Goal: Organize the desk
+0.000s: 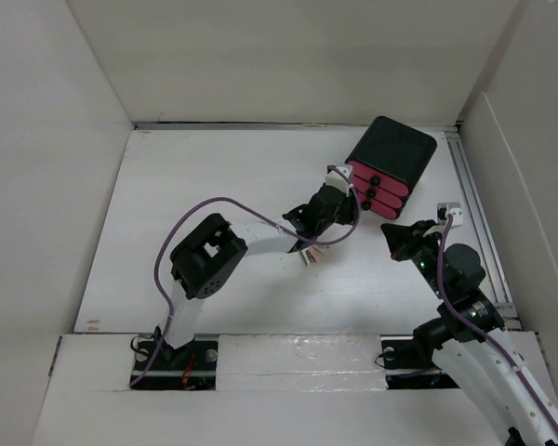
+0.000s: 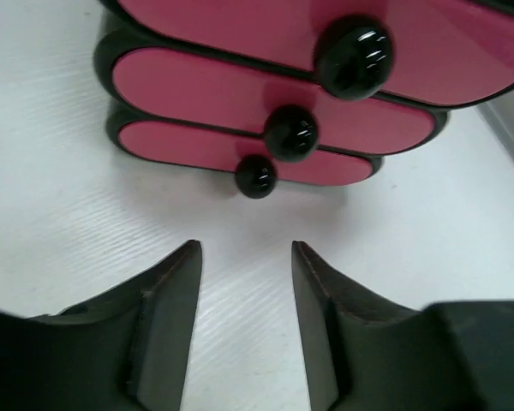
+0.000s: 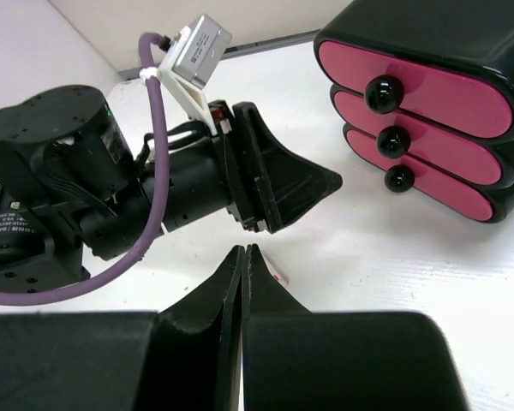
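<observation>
The desk point(image 1: 214, 186) is a white tabletop between white walls. A black box with three pink drawers point(image 1: 391, 167) stands at its back right, all drawers shut. My left gripper point(image 1: 352, 203) is open and empty just in front of the drawers. In the left wrist view its tips point(image 2: 246, 248) face the lowest black knob point(image 2: 255, 176) from a short gap. My right gripper point(image 1: 392, 234) is shut with nothing between its jaws point(image 3: 243, 250), high over the desk to the right of the left gripper point(image 3: 317, 184).
A small white piece with a red mark point(image 3: 275, 276) lies on the desk well to the left of my right fingertips; it shows under the left arm in the top view point(image 1: 307, 253). A metal rail point(image 1: 479, 214) runs along the right wall. The left arm's purple cable point(image 1: 205, 209) arches over the middle.
</observation>
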Robot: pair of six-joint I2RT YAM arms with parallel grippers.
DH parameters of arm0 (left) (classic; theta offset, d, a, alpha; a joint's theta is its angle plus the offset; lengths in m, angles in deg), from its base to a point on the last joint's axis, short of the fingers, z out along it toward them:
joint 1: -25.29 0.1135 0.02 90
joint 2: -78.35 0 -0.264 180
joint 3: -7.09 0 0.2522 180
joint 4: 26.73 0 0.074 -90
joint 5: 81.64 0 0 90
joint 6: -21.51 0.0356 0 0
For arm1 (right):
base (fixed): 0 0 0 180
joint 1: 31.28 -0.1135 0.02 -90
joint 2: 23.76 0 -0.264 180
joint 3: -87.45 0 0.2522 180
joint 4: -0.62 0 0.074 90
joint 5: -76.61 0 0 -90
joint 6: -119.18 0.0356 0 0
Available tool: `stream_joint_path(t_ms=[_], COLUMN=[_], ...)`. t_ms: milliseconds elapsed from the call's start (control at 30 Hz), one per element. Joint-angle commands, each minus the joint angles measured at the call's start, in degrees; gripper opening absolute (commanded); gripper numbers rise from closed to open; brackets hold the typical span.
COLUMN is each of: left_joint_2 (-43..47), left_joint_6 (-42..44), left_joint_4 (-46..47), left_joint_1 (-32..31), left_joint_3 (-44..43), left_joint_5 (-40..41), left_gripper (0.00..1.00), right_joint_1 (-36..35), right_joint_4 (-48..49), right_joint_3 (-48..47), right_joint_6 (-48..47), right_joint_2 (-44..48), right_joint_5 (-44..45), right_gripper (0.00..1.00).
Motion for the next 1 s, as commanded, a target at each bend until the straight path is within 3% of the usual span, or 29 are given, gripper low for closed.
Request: stream_joint_path(t_ms=[0, 67, 267, 600, 967], left_joint_2=[1.1, -2.5, -9.8, -18.9, -19.6], left_joint_6=[0.4, 0.8, 2.2, 2.9, 2.9], left_joint_4=[2.4, -2.7, -8.7, -16.7, -16.9], left_joint_1=[-0.4, -0.4, -0.4, 0.3, 0.3], left_joint_3=[-1.8, -4.9, -15.8, -31.0, -30.6], left_joint_5=[-3.5, -4.4, -5.4, -6.9, -3.3], left_gripper=[0.37, 0.32, 0.34, 0.48, 0.48], right_joint_1=[-0.6, -0.6, -0.6, -0.6, -0.6], right_joint_4=[3.3, 3.2, 1.7, 2.3, 3.0], right_joint_3=[-0.7, -0.5, -0.9, -0.7, -0.6], right_joint_6=[-0.1, -0.1, -0.3, -0.3, -0.1], right_joint_2=[-0.3, -0.1, 1.4, 0.8, 0.5], right_joint_5=[-0.7, -0.6, 0.1, -0.6, -0.7], right_gripper=[0.00, 0.00, 0.00, 0.00, 0.00])
